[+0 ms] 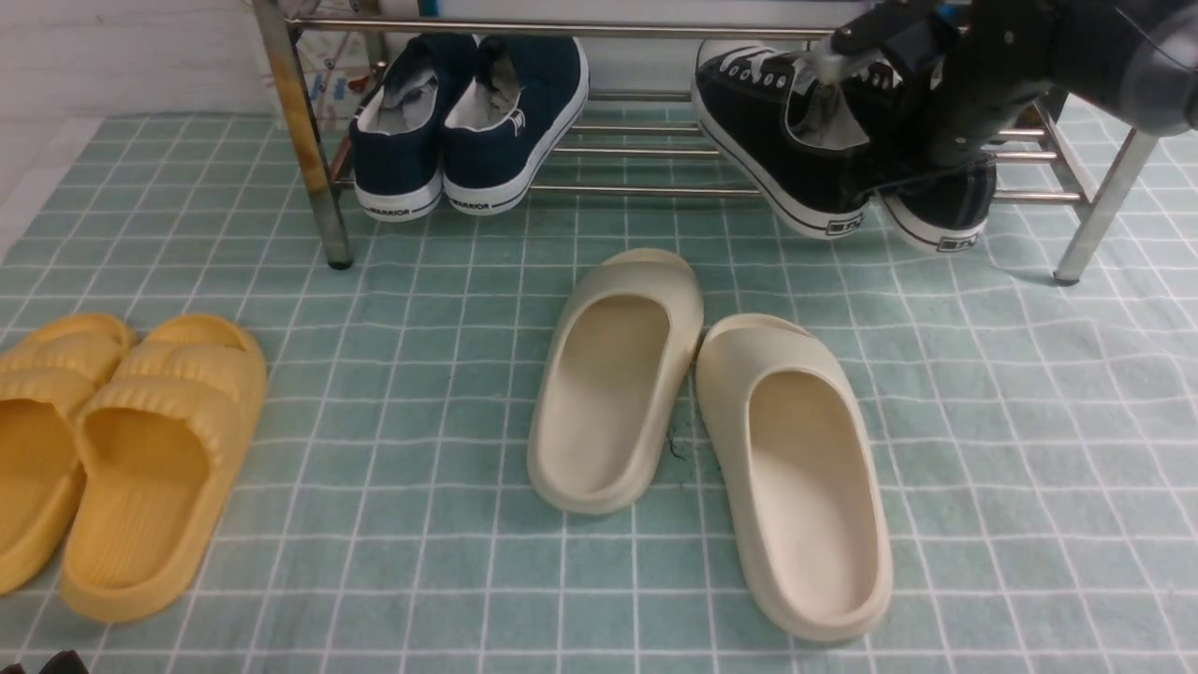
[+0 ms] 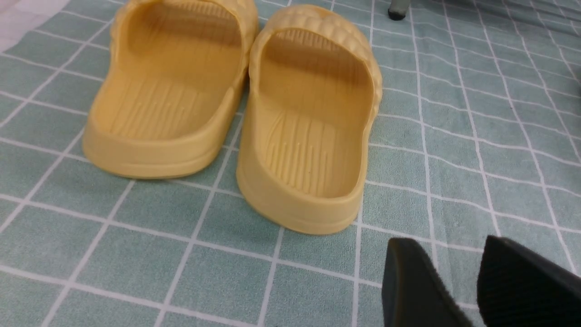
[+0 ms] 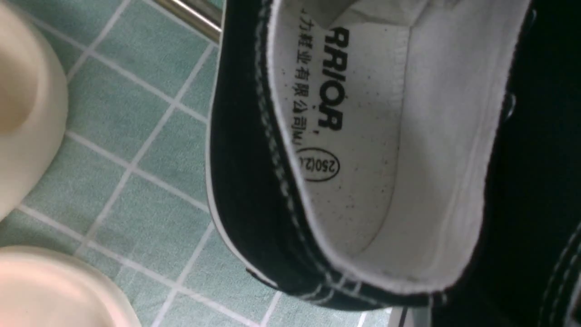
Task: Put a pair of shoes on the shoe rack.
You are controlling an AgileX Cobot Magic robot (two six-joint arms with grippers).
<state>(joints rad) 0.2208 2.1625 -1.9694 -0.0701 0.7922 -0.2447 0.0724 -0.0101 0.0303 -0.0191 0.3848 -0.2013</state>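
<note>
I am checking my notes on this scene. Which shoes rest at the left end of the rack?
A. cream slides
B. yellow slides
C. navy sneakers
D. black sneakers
C: the navy sneakers sit on the lower bars of the rack, beside its left leg; the black sneakers are at the right end.

pair of shoes [image 1: 749,140] on shoe rack [image 1: 636,190], right end | slides [image 1: 608,393] before it

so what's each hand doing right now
left hand: open, holding nothing
right hand: in among the black sneakers, fingers mostly hidden, cannot be told
</note>
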